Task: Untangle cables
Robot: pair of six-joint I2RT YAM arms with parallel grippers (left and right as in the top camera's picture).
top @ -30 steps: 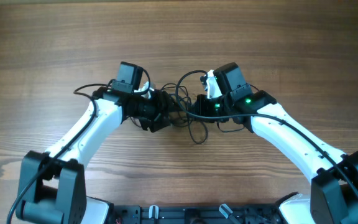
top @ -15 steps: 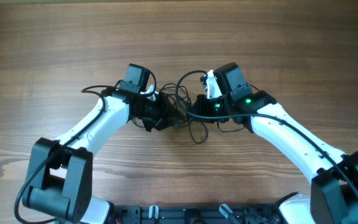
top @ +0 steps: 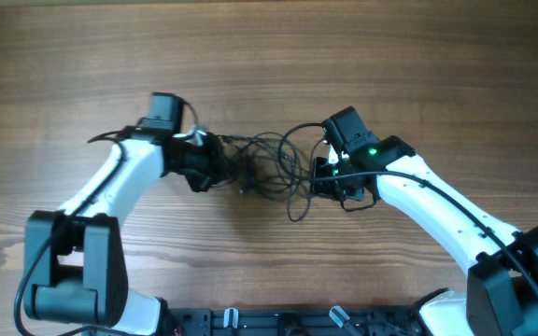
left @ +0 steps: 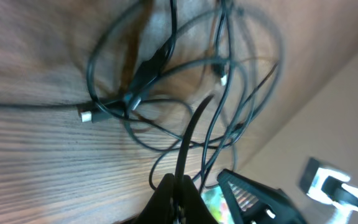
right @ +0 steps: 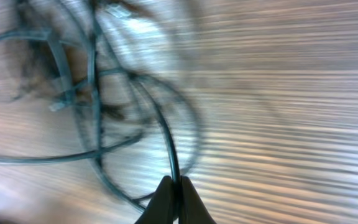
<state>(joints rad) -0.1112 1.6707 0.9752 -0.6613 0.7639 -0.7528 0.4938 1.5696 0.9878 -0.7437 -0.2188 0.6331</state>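
The cables (top: 267, 161) are thin black cords in a loose tangle on the wooden table (top: 269, 56), stretched between my two grippers. At the tangle's left end, my left gripper (top: 211, 161) is shut on one strand. The left wrist view shows that gripper (left: 180, 180) pinching a cord that runs up into the loops (left: 166, 81), with a silvery-tipped plug (left: 86, 115) lying on the wood. My right gripper (top: 318, 177) is shut on a strand at the right end. In the right wrist view the gripper (right: 175, 182) clamps a cord (right: 166, 140) that leads into the blurred tangle (right: 92, 93).
One cable loop (top: 297, 207) trails toward the front of the table. The arms' own thicker black wires run along both white forearms. Bare wood lies behind and to both sides of the tangle.
My left gripper has closed on a cable and drawn back to the left. The right gripper has shifted slightly right and nearer. The tangle now spreads wider between them.
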